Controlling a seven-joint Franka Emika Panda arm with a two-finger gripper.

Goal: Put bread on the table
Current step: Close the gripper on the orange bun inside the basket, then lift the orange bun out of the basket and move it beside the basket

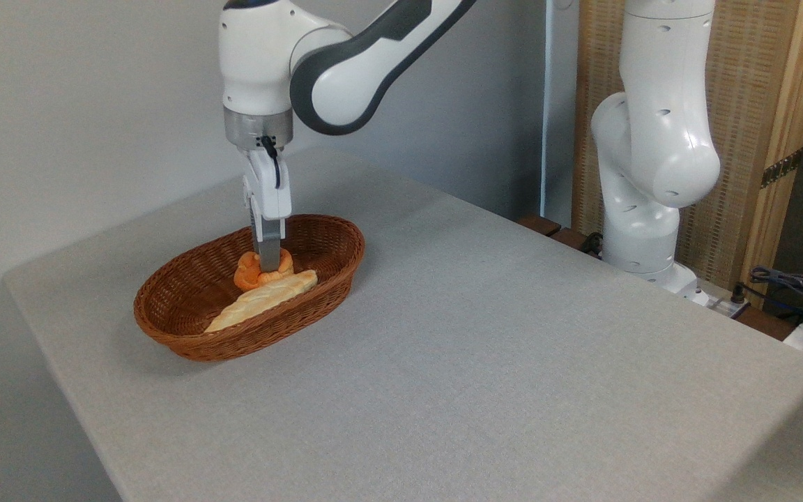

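Observation:
The bread (249, 274), a small orange knotted bun, is inside the brown wicker basket (177, 343) at the left of the grey table (485, 348). My gripper (268, 263) reaches straight down into the basket and is shut on the bread. The near finger hides part of the bun. The bun sits just above the far end of the long pale loaf (262, 300), and I cannot tell whether they touch.
The pale braided loaf lies lengthwise in the basket's near half. A second white robot arm (652, 160) stands beyond the table's right edge, with cables (792, 286) beside it. A grey wall runs behind the table.

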